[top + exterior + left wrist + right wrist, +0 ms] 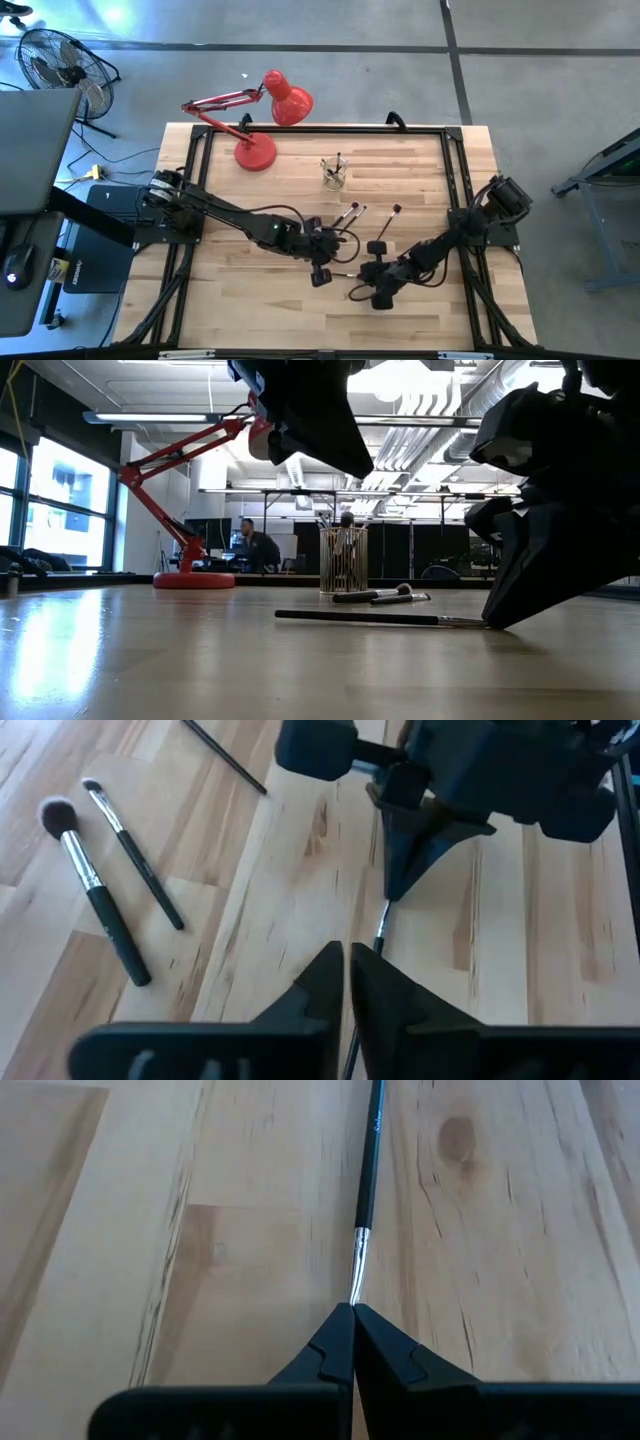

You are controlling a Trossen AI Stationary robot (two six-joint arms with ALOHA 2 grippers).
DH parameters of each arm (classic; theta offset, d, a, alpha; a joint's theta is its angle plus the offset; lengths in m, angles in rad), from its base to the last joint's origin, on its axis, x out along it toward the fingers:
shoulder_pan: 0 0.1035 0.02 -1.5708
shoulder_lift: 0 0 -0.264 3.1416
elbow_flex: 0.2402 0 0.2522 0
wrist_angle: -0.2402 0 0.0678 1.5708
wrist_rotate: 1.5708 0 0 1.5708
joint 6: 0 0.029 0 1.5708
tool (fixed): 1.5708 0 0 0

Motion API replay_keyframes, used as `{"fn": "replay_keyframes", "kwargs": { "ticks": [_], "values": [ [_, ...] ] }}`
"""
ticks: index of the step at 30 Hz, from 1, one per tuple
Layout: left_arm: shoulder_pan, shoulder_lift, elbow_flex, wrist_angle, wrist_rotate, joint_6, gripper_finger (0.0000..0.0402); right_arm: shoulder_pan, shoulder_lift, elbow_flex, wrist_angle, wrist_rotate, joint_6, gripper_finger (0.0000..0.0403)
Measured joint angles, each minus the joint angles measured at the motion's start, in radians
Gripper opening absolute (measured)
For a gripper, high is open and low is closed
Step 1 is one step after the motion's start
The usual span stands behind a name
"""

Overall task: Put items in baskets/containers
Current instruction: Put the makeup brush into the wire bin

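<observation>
Right wrist view: your right gripper (353, 1312) pinches the silver tip of a thin black-handled brush (367, 1175) lying on the wooden table (200, 1230), frame centre; left gripper (345, 955) slightly open, empty.

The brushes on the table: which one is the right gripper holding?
The thin black brush with a silver ferrule, pinched at its tip by the right gripper; the other loose brushes lie untouched.

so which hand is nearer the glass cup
Left. The left hand sits below the cup in the high view, almost straight in line with it. The right hand is further down and off to the right, shut on a thin brush.
</observation>
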Motion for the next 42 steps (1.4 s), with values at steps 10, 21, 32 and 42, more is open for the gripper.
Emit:
{"fn": "replay_keyframes", "kwargs": {
  "ticks": [10,21,32,42],
  "values": [
    [0.0,0.095,0.001,0.008,0.182,-0.024,0.0136,-0.031,-0.002,0.002,-0.027,-0.053,-0.016,0.0],
    [-0.007,0.214,0.003,-0.061,0.271,-0.001,0.0174,-0.038,0.0,0.0,0.022,-0.063,-0.02,0.0],
    [-0.01,0.22,0.004,-0.119,0.172,0.099,0.016,-0.039,0.001,0.012,0.104,-0.111,-0.041,0.0],
    [-0.009,0.222,0.002,-0.126,0.187,0.183,0.0121,-0.069,-0.002,0.086,0.057,-0.127,-0.07,0.0]
  ]
}}
